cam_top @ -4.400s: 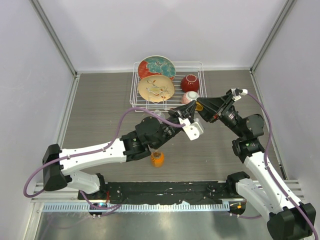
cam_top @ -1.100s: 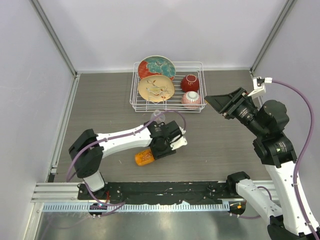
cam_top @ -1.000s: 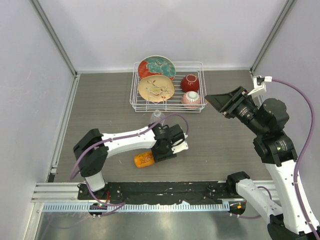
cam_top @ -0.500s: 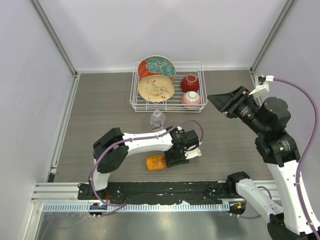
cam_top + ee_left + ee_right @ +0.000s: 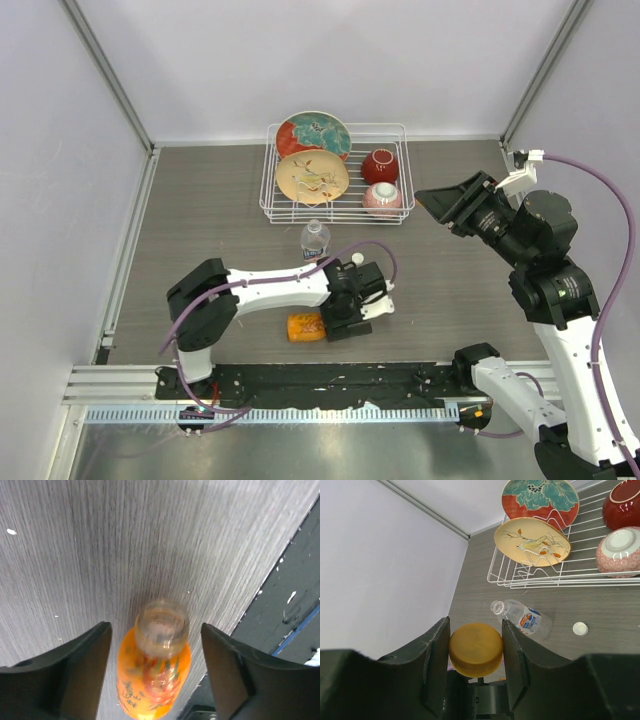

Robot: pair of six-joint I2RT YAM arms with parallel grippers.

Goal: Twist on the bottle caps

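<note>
I have the uncapped orange bottle (image 5: 303,327) lying on its side on the table (image 5: 200,220), left gripper (image 5: 155,629) spread wide either side of its neck; clear bottle (image 5: 314,240) standing beyond, mouth bare, white cap (image 5: 352,259) near it; right gripper (image 5: 440,205) raised, pinching the orange cap (image 5: 476,649)

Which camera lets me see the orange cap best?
The right wrist camera: the orange cap sits big and centred, pinched in the right claw. The top camera shows that claw from above, but I can't make out the cap there. The left wrist camera doesn't show it.
</note>
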